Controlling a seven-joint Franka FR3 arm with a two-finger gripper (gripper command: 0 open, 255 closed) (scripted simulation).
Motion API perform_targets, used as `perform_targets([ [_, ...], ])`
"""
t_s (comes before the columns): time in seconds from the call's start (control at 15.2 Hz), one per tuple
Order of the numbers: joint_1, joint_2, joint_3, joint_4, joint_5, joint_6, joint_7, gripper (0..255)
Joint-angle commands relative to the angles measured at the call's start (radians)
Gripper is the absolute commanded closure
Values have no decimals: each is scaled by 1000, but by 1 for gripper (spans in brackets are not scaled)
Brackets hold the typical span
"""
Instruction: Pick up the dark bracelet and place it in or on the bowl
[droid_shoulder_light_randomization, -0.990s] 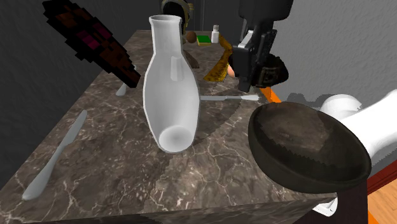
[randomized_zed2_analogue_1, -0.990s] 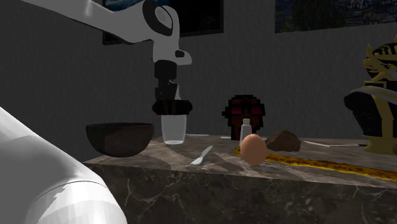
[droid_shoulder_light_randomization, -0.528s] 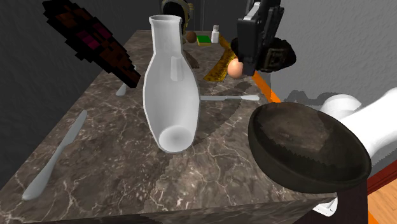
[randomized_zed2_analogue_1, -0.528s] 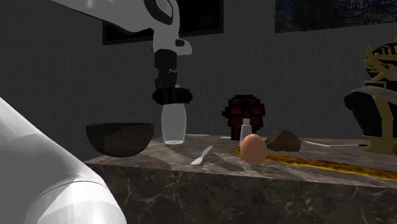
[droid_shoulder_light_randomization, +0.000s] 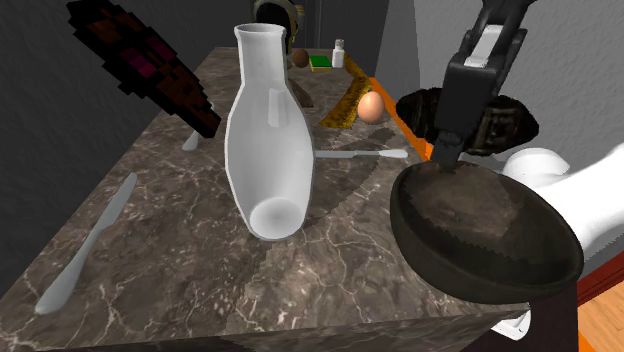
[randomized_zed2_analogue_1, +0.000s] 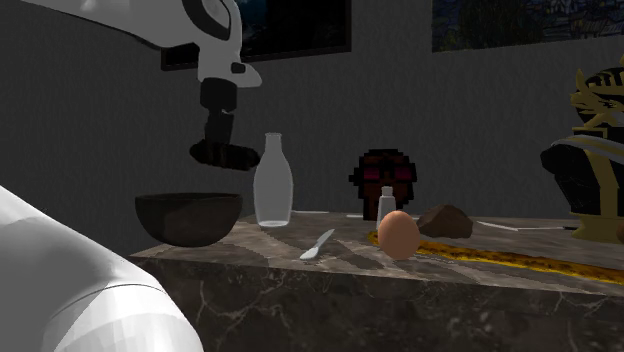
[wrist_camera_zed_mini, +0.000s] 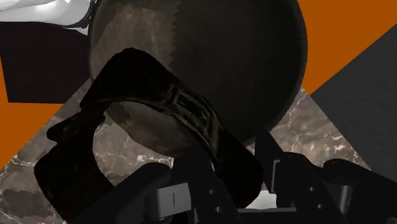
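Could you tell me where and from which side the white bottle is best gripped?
The white bottle is probably best taken by its narrow neck, from above, straddling it. It stands upright, and its body widens below the neck, perhaps too broad to clasp. The gripper, shut on the dark bracelet over the bowl, would first have to let go.

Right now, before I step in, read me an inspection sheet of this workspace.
Surface: dark veined marble tabletop.
Job's things: dark bracelet hanging above the dark bowl, not in it yet.
Clutter: white bottle, egg, pale knife, small vial, brown rock, pixelated dark block.
Grippers: the pincer is shut on the bracelet, over the bowl.
Cables: nothing seen.
Surroundings: grey walls, orange floor, dark bust at the table's end.
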Motion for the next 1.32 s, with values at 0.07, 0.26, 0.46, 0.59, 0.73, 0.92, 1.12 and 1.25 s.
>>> perform_targets([
  [0.07, 20, -38, 46, -3, 52, -14, 68, 255],
  [0.26, 32, -67, 74, -35, 83, 1, 95, 255],
  [0.46, 39, -89, 81, -88, 92, 32, 88, 255],
  [0.59, 44, -103, 86, -123, 99, 53, 83, 255],
  [0.73, 48, -116, 92, -156, 106, 74, 78, 255],
  [0.92, 53, -129, 99, -190, 114, 96, 74, 255],
  [1.12, 53, -129, 99, -190, 114, 96, 74, 255],
  [1.25, 53, -129, 99, -190, 114, 96, 74, 255],
])
